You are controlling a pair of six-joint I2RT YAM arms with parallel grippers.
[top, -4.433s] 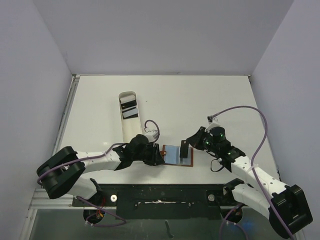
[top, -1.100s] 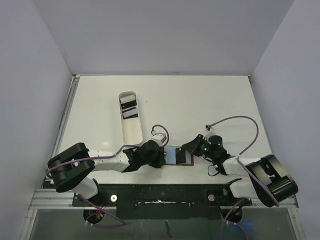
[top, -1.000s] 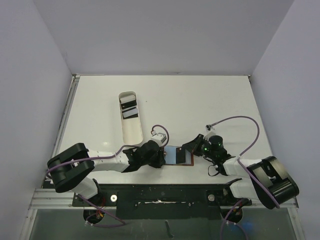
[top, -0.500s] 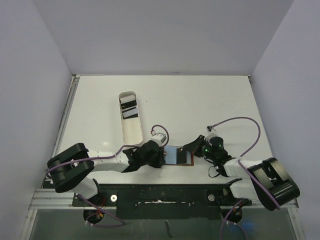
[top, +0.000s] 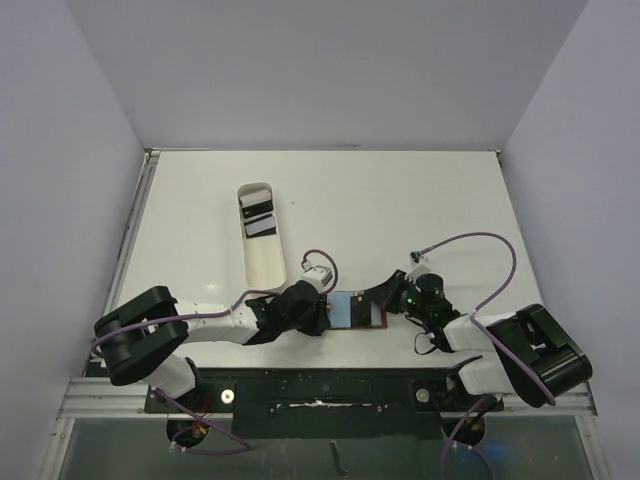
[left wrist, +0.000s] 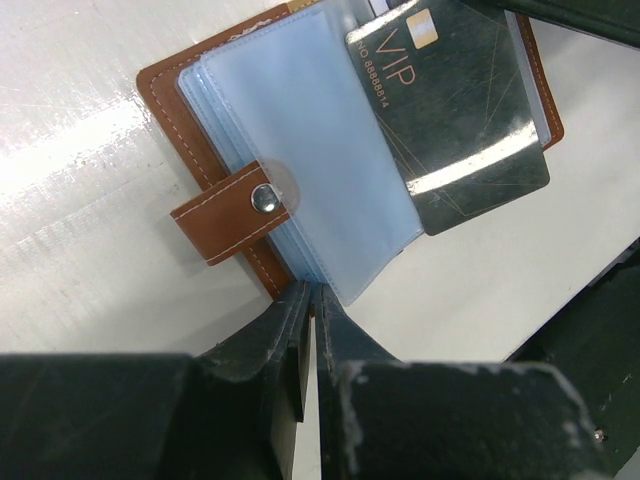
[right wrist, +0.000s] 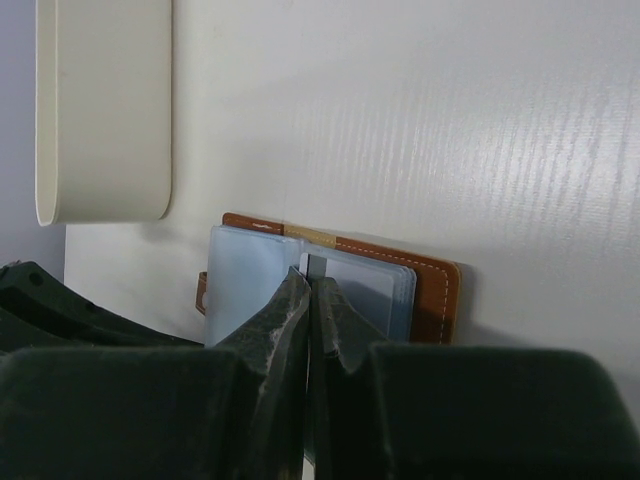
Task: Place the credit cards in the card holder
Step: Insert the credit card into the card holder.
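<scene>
Shifting its elbow up and slightly left in the overhead view, the right arm has brought its card down. A few seconds ago the card stood on edge above the card holder (top: 352, 310); now the black VIP card (left wrist: 455, 110) lies low and slanted across the holder's right half. The left arm has also come down a little. Over the last second almost nothing has shifted, so the insertion is probably creeping or stalled at the pocket mouth.

The right jaws are pinched tight on the card's far end. The left jaws, nearly closed, nip the holder's edge just beside the closure tab (left wrist: 232, 212) and pin it open on the counter (top: 400, 200) at bottom centre of the overhead frame. One card is thus being fed in but does not look seated, since its lower end overhangs the holder's edge.

Whether the card's corner sits inside a clear sleeve or merely on top cannot be told. The right wrist view shows the card only as a thin dark sliver between the jaws, and the right jaws hide its top end.

Farther up, left of centre, the white tray (top: 265, 265) holds the spare cards (top: 257, 215); their number is unclear.
</scene>
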